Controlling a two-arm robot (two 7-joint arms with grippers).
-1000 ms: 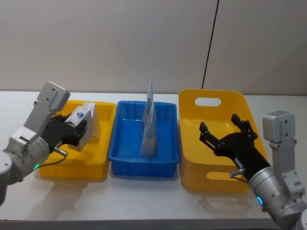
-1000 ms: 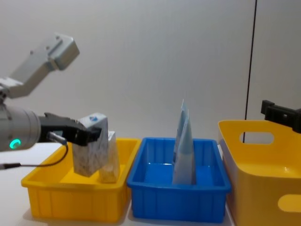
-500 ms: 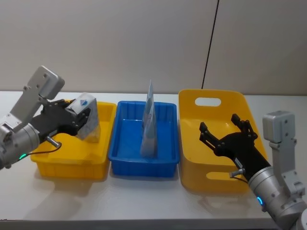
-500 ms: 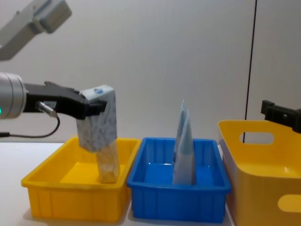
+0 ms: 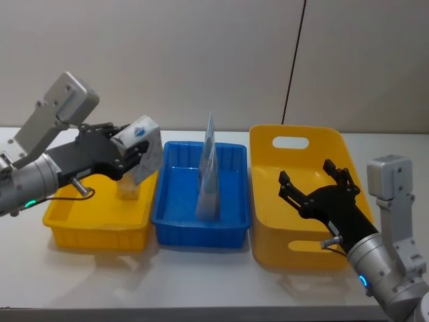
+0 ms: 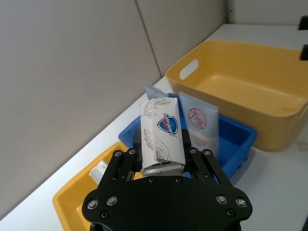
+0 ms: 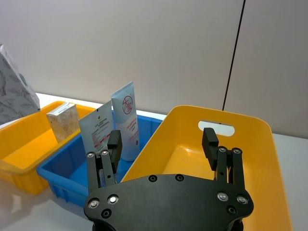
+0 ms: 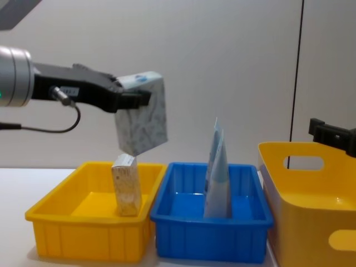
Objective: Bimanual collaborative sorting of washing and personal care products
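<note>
My left gripper (image 5: 134, 151) is shut on the white grey-patterned cube pack (image 5: 147, 146) with a blue oval logo (image 6: 165, 123). It holds the pack in the air over the right edge of the small yellow tray (image 5: 94, 216), near the blue tray (image 5: 201, 231). A beige box (image 8: 126, 191) stands in the small yellow tray. Two tubes stand upright in the blue tray, a pale blue one (image 7: 96, 131) and a cream one (image 7: 126, 119) with a red mark. My right gripper (image 5: 310, 180) hangs open over the big yellow bin (image 5: 268, 168).
The three containers stand side by side on the white table (image 5: 201, 275), with a grey wall close behind. A dark seam (image 5: 293, 60) runs down the wall behind the big bin. Bare table lies in front of the trays.
My left gripper has lifted the cube pack up out of the small yellow tray and carried it right, towards the blue tray. The right arm has not moved.
</note>
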